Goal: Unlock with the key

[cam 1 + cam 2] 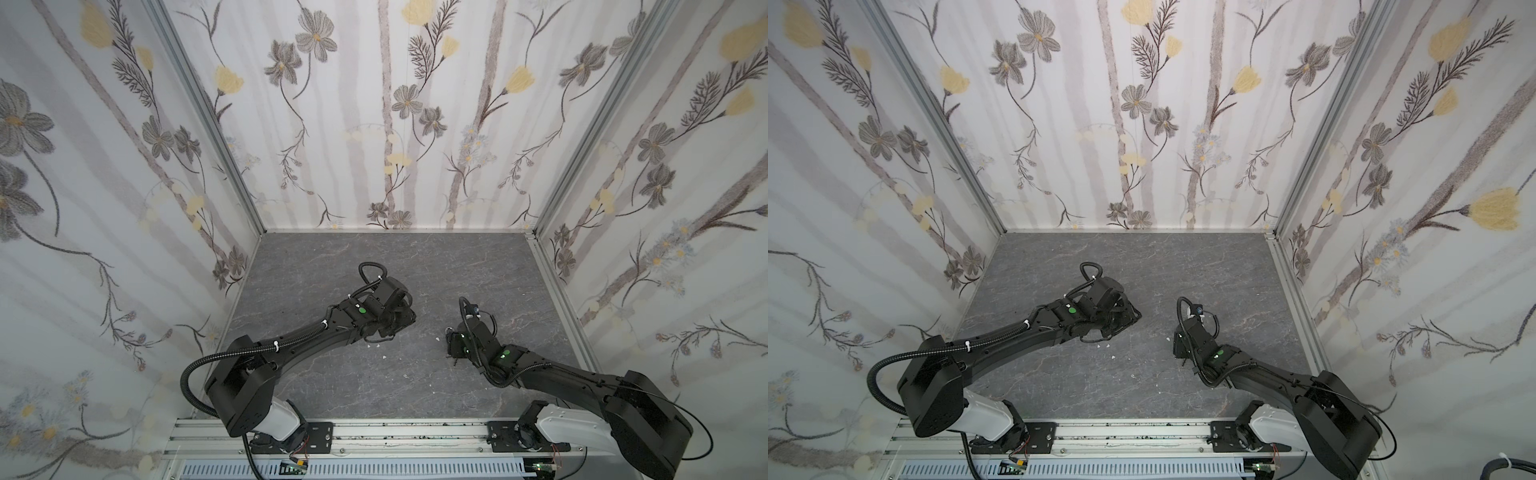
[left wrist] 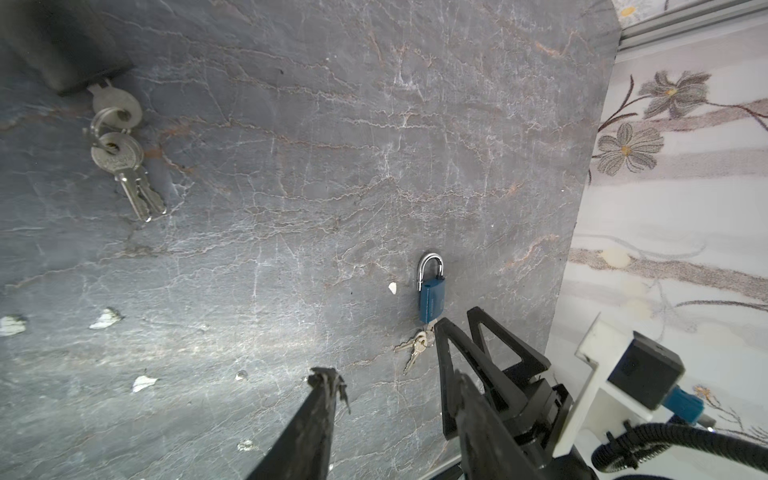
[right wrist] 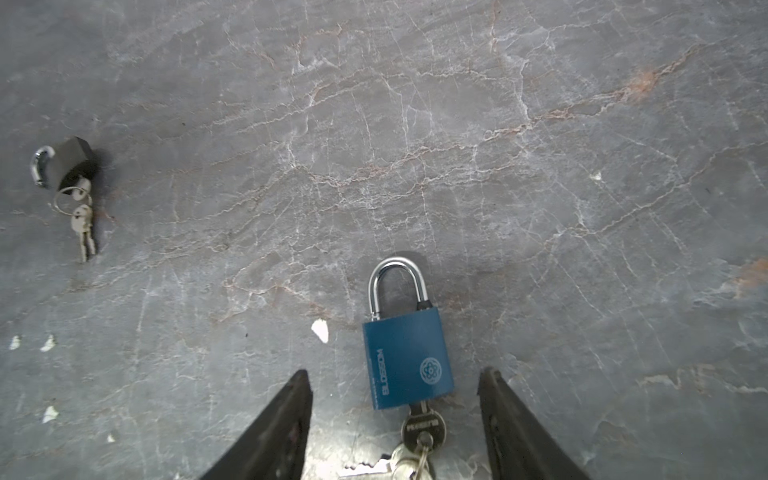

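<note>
A blue padlock [image 3: 405, 361] lies flat on the grey stone table, with a key [image 3: 423, 426] in its keyhole and more keys on a ring [image 3: 409, 461]. One leg of its shackle [image 3: 397, 270] ends just above the body. My right gripper [image 3: 395, 380] is open, its fingertips on either side of the padlock's lower end and touching nothing. A black padlock [image 3: 75, 162] with a key [image 2: 116, 106] in it and a ring of keys [image 2: 124, 166] lies further left. My left gripper [image 2: 392, 374] is open and empty, away from both locks. Both padlocks are wholly or mostly hidden under the arms in both top views.
Small white scraps [image 3: 320, 330] [image 2: 106, 318] dot the table [image 1: 374, 266]. Floral walls close in three sides [image 1: 386, 124]. The right gripper's black frame [image 2: 490, 345] stands close beside my left gripper's fingers. A metal rail [image 1: 395, 432] runs along the front.
</note>
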